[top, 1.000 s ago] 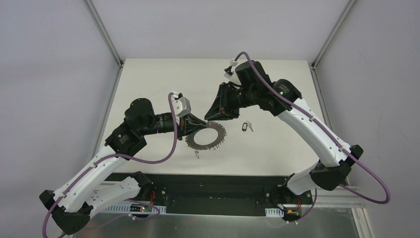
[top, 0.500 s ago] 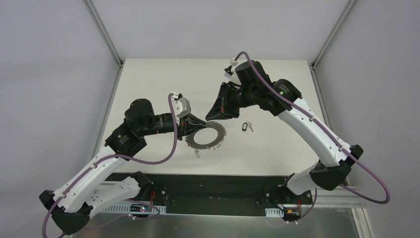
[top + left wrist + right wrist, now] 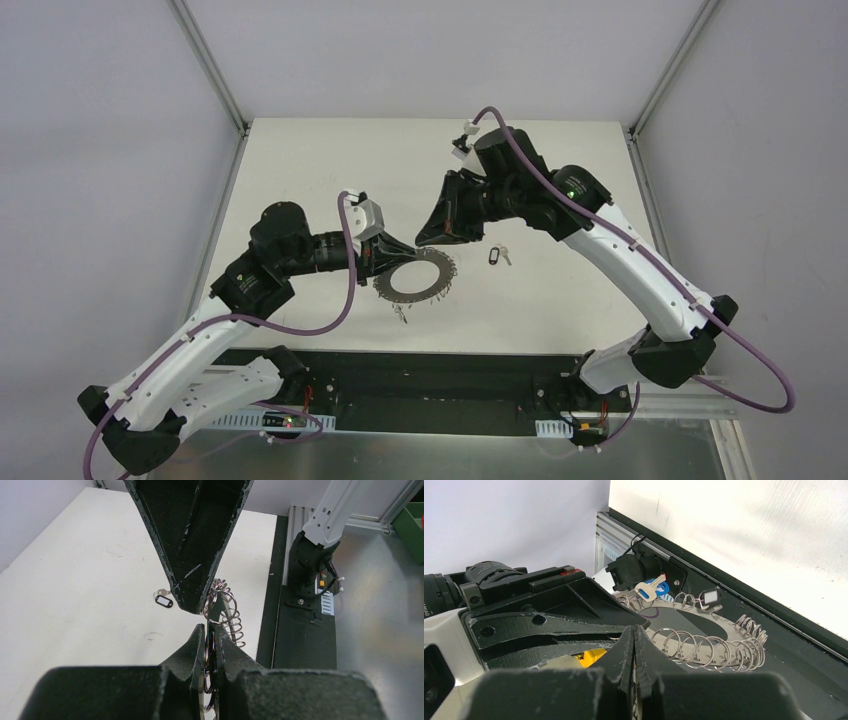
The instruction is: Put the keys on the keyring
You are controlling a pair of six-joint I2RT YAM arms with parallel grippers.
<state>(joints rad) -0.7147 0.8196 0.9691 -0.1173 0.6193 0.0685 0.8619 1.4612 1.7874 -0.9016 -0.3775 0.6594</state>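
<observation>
My left gripper (image 3: 388, 262) is shut on the rim of the keyring (image 3: 430, 283), a grey toothed ring held well above the table. In the left wrist view the ring runs edge-on between my fingers (image 3: 197, 645), with its wire loops (image 3: 232, 617) beyond. My right gripper (image 3: 422, 243) is shut, its tip at the ring's far rim next to the left fingers. Whether it pinches a loop I cannot tell. One key with a blue tag (image 3: 650, 587) and one with a black tag (image 3: 710, 596) hang on the ring (image 3: 724, 630). A loose black-tagged key (image 3: 495, 256) lies on the table.
The white table (image 3: 300, 180) ends in a black rail (image 3: 440, 375) at the near edge, where the arm bases stand. Grey walls and metal frame posts (image 3: 215, 70) close in the sides. A small key (image 3: 402, 313) dangles below the ring's near rim.
My right gripper's jaws have closed at the ring's rim and the right arm has shifted slightly. The left gripper still holds the keyring in the same place.
</observation>
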